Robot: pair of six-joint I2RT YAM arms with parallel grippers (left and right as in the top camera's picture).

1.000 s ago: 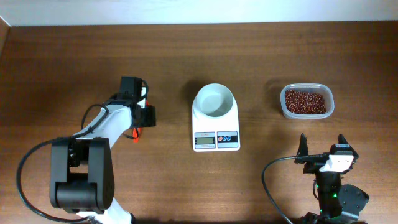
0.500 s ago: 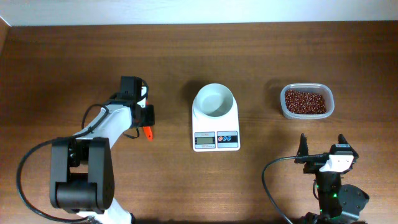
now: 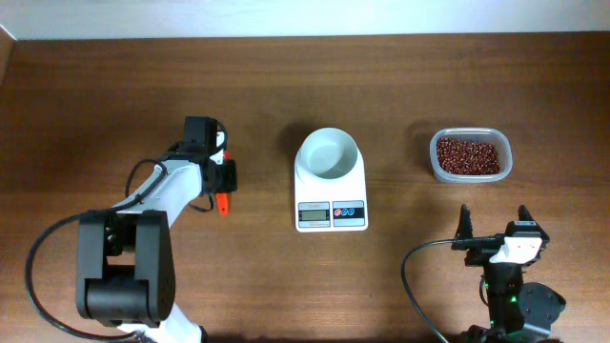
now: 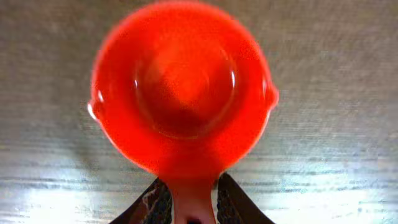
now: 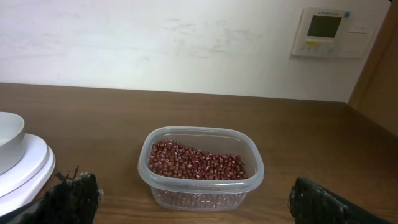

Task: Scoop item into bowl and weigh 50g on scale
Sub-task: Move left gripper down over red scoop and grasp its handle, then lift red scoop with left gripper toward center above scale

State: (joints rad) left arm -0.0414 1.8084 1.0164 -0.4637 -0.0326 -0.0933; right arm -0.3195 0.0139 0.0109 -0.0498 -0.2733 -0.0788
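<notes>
Brown wood-grain table (image 3: 114, 86) carries all items, with a white wall (image 5: 155, 43) behind it in the right wrist view. Left end effector (image 4: 194, 202): fingers (image 4: 160, 200) are closing on either side of the handle of a bright orange-red scoop (image 4: 183, 87), not yet pinching it. The scoop's round cup faces the wrist camera, points away from the fingers and holds nothing; table surface shows beneath it. From overhead only the handle end and a sliver of the rest of the scoop are visible, protruding from under the end effector, left of the scale and well apart from it. The white and black left arm (image 3: 157, 195) runs back to its base at the near left of the table. Right end effector (image 3: 494, 214): fingers are spread wide with nothing between them, near the table's front edge at right. Ahead of it stands a clear rounded-rectangular tub (image 5: 252, 180) holding the beans (image 5: 196, 163), a loose dark red-brown heap covering its bottom. The white bowl (image 3: 329, 152) sits on the rear part of the scale (image 3: 331, 214) at table centre, with no beans in it. The scale's display and two buttons face the front edge; the reading is too small to tell. A control panel (image 5: 324, 31) is mounted on the wall at upper right
</notes>
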